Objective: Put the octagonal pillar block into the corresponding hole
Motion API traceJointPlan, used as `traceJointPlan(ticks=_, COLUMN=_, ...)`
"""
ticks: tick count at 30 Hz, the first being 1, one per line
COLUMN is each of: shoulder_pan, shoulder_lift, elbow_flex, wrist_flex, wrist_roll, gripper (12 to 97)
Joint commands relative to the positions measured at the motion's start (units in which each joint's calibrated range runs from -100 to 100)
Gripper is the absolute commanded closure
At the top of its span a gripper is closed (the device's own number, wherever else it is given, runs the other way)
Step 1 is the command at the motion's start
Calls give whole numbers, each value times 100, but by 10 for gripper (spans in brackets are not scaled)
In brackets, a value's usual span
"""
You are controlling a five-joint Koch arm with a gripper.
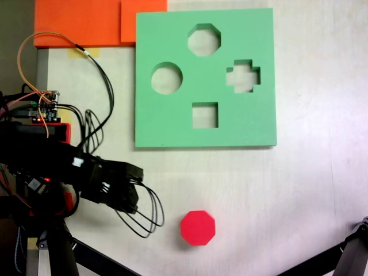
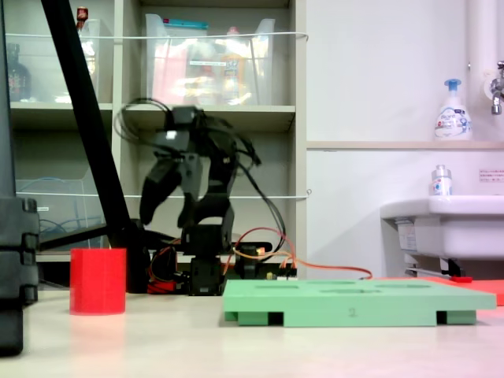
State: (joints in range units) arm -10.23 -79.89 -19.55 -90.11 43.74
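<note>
Gripper [image 2: 167, 214] spread, empty, raised mid-left; octagonal pillar block [image 1: 198, 227] bottom center on tabletop [image 1: 310, 190]; corresponding hole [image 1: 204, 39] top center.

Red octagonal pillar block [image 2: 98, 280] upright on tabletop [image 2: 260, 350], left of green board [image 2: 358, 302]. Tool [image 2: 168, 214] raised behind, jaws apart, empty.

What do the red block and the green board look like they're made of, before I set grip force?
The red block looks like matte foam: flat even colour, no shine, soft edges. The green board seems the same kind of foam sheet, with a dull surface and cleanly cut holes, the octagonal hole among them. Foam is my guess from looks alone.
</note>
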Motion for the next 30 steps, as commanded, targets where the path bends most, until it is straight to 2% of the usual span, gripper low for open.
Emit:
traceJointPlan(ticks=1, shoulder_pan=-39, shoulder_lift=1173, elbow_flex=1018, wrist_flex=-787, wrist_roll=-249, gripper=521)
traceJointPlan(ticks=3, shoulder_pan=-117, shoulder_lift=1676, elbow_flex=1347, wrist_flex=-815, wrist_roll=-269, gripper=411)
traceJointPlan(ticks=5, shoulder_pan=-166, shoulder_lift=2109, elbow_flex=1606, wrist_flex=-796, wrist_roll=-269, gripper=391)
traceJointPlan(ticks=11, shoulder_pan=-195, shoulder_lift=3534, elbow_flex=2424, wrist_flex=-796, wrist_roll=-264, gripper=134)
traceJointPlan(ticks=23, shoulder_pan=-34, shoulder_lift=6523, elbow_flex=4278, wrist_flex=-700, wrist_roll=-274, gripper=135)
traceJointPlan(ticks=30, shoulder_pan=15, shoulder_lift=7542, elbow_flex=4727, wrist_flex=-498, wrist_roll=-278, gripper=135)
